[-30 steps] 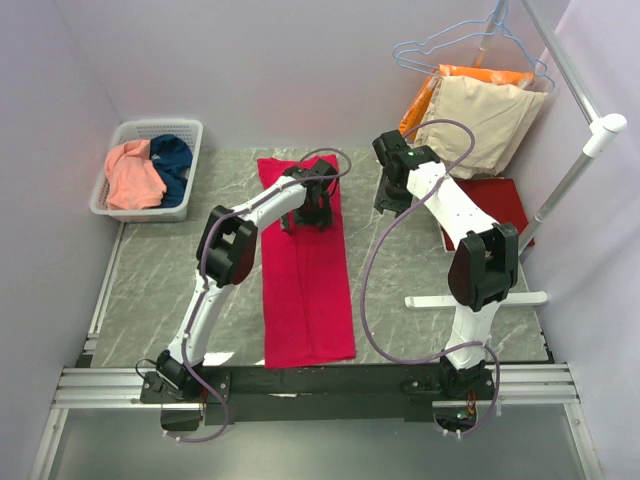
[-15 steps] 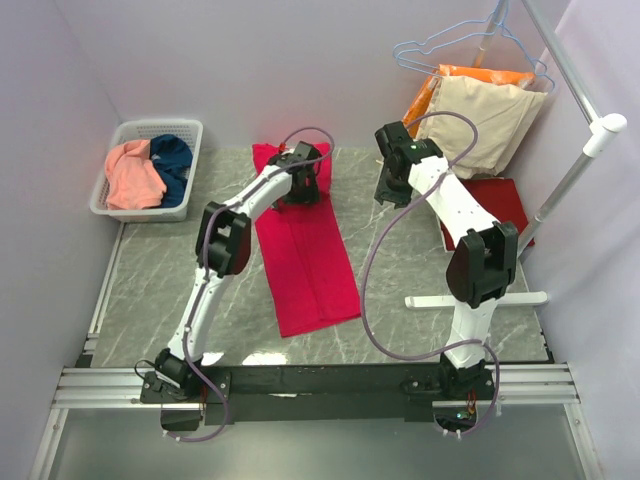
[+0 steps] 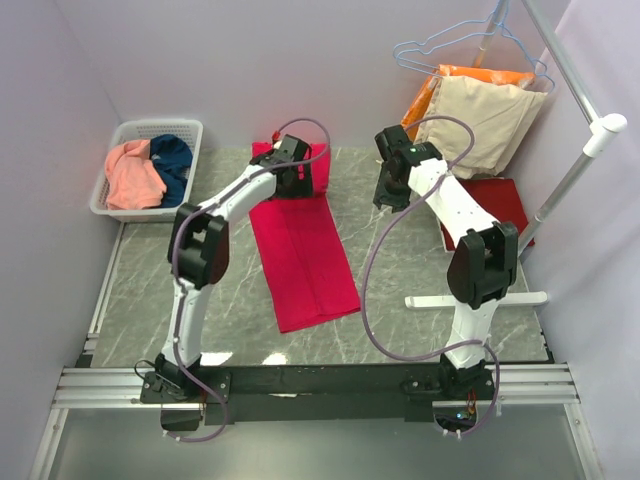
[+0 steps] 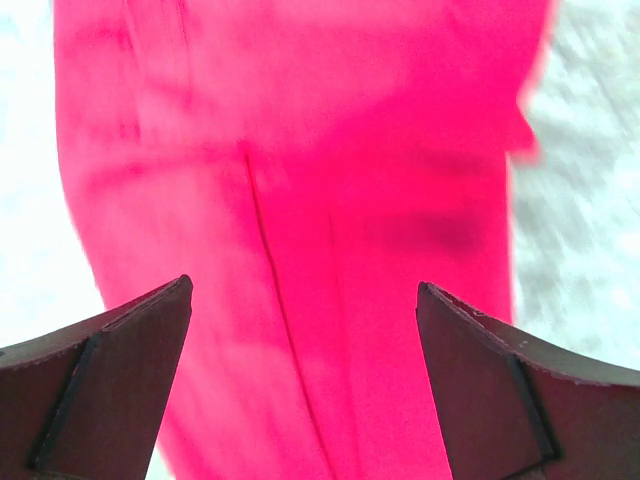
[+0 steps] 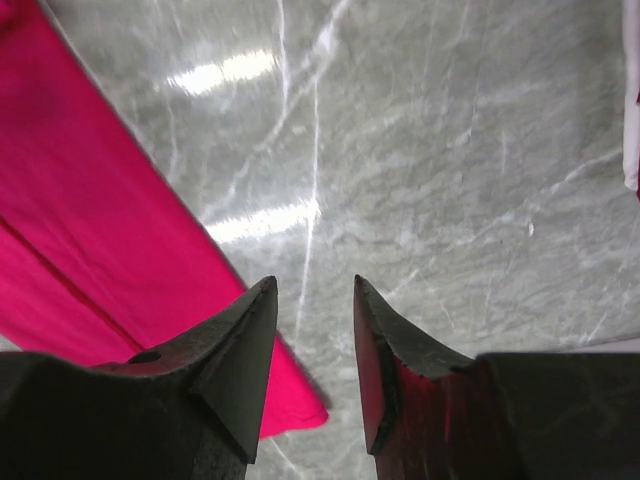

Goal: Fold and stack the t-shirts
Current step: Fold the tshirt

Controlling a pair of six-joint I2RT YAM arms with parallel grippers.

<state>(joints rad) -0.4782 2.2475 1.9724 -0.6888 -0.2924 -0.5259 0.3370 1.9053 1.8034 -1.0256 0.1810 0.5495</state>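
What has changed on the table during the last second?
The left pincer, open, moved farther from the bases and slightly left, above the crimson t-shirt. That shirt slid the same way and now lies slanted. The right pincer hardly moved. The dark red t-shirt and the basket with the pink t-shirt and the teal t-shirt stayed in place.

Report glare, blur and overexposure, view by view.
Left wrist: the crimson t-shirt is oversaturated and soft, the table beside it washed out toward white. Right wrist: sharp, two bright glare streaks on the table. Top external: even light, sharp, faint reflections near the front edge.
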